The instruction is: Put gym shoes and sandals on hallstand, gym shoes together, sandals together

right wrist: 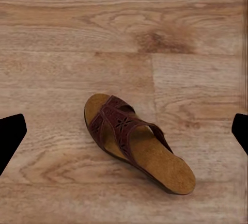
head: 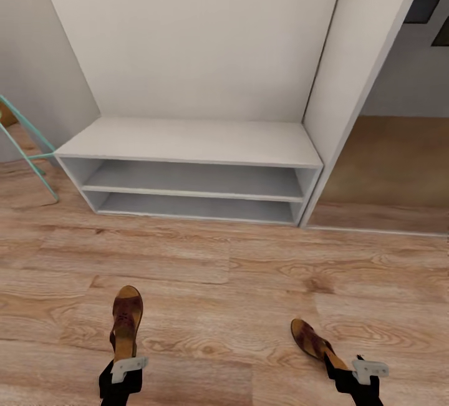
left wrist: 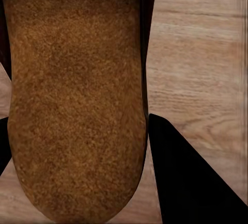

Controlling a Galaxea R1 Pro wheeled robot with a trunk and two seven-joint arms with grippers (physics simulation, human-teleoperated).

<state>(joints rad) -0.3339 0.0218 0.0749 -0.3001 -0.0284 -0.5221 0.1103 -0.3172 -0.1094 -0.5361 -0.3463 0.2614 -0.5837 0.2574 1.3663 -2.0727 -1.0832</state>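
Observation:
Two dark brown sandals with tan footbeds show near the bottom of the head view. The left sandal (head: 126, 320) sits between the fingers of my left gripper (head: 125, 353), which is shut on it; its cork footbed (left wrist: 77, 95) fills the left wrist view, with a black finger (left wrist: 191, 182) against its edge. The right sandal (head: 310, 338) lies flat on the wood-plank floor (head: 224, 281). My right gripper (head: 342, 363) hangs above it, open, its fingers (right wrist: 10, 136) wide apart either side of the sandal (right wrist: 137, 141). The light-grey hallstand (head: 187, 141) stands ahead with bare shelves. The gym shoes are out of view.
A tall grey side panel (head: 349, 82) rises along the hallstand's right end, and beyond it the floor opens into another room (head: 393, 163). A teal metal frame (head: 28, 138) leans by the wall on the left. Open floor lies between me and the rack.

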